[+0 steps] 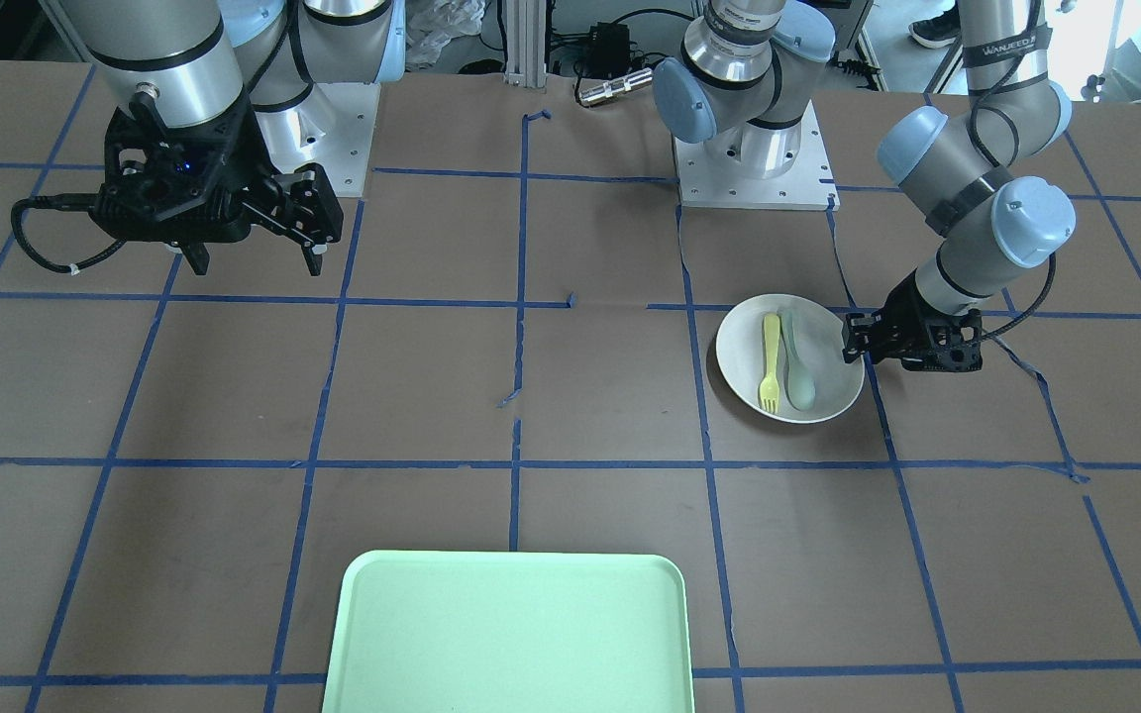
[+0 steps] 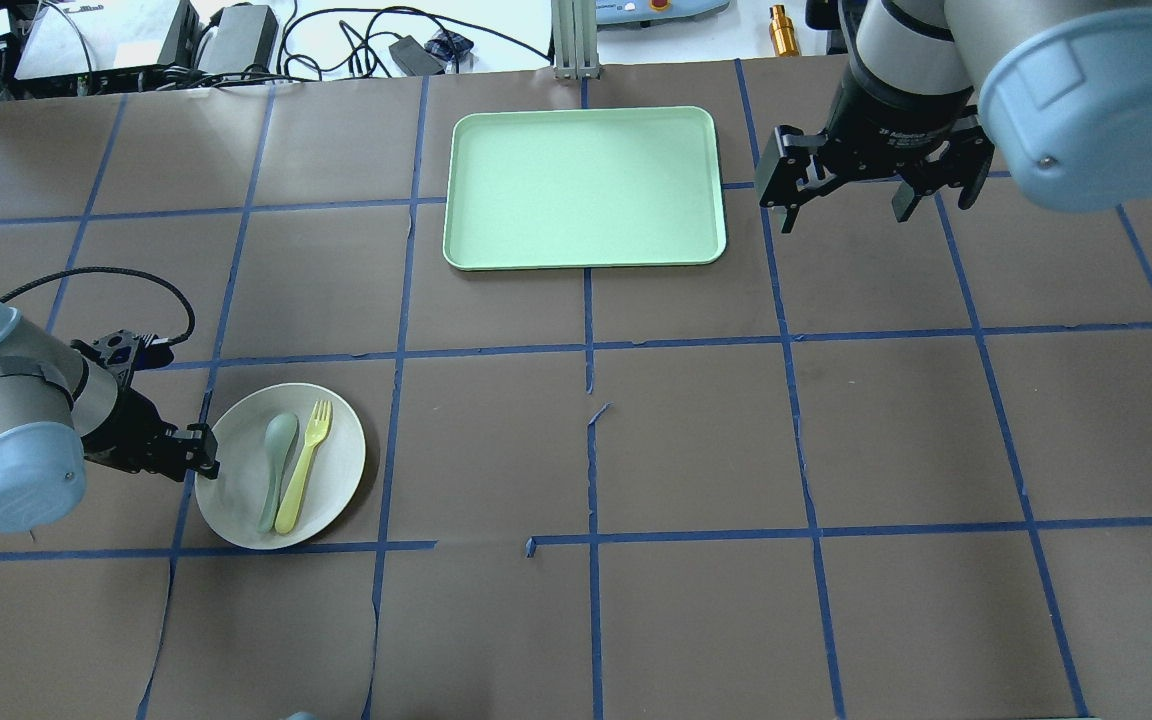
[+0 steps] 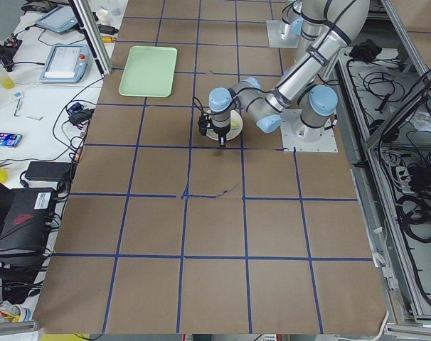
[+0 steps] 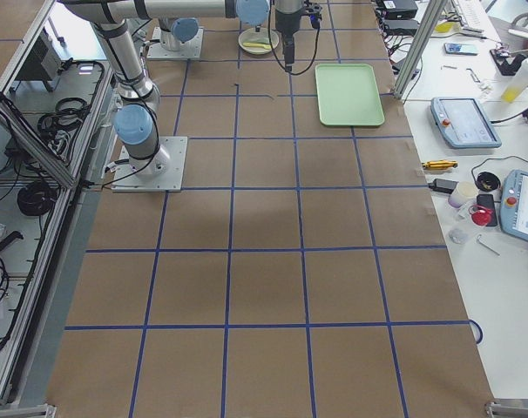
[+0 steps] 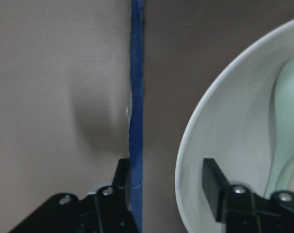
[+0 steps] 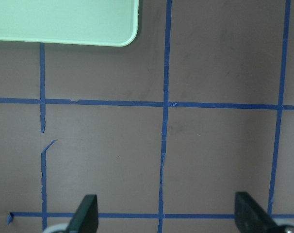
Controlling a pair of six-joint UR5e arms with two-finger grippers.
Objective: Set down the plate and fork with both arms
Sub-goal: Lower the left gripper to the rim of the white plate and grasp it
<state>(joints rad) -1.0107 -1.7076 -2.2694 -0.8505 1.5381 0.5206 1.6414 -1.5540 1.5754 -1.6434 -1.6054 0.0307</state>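
Two utensils on the plate: the fork [image 2: 304, 468] and a pale grey-green spoon [image 2: 274, 470] lie side by side inside it, loose, tines toward the tray side.
Plate position: the plate [image 2: 341, 460] sits flat on the brown table [image 2: 686, 450], on the robot's left and close to its base, well apart from the green tray [image 2: 584, 188].
Left gripper: the left gripper [image 2: 204, 452] is low at the plate's rim, on the spoon side. Its jaws are partly open and straddle the raised rim, with the inner finger [image 5: 212, 187] over the plate's well and the outer finger [image 5: 122, 182] over the paper. It grips nothing yet.
Right gripper: the right gripper [image 2: 841, 205] hangs above the table just beside the tray's short edge, spread wide and empty.
Step in hand (judged): pinch the rim, then lift the plate.
Doing it well: close gently and squarely on the rim, keeping the inner finger off the spoon, which lies nearest it. Raise the plate level and slowly.
Risk: a one-sided rim grip may let the plate droop, so the loose fork could slide out.
Not resolved: whether the fingertips touch the table.
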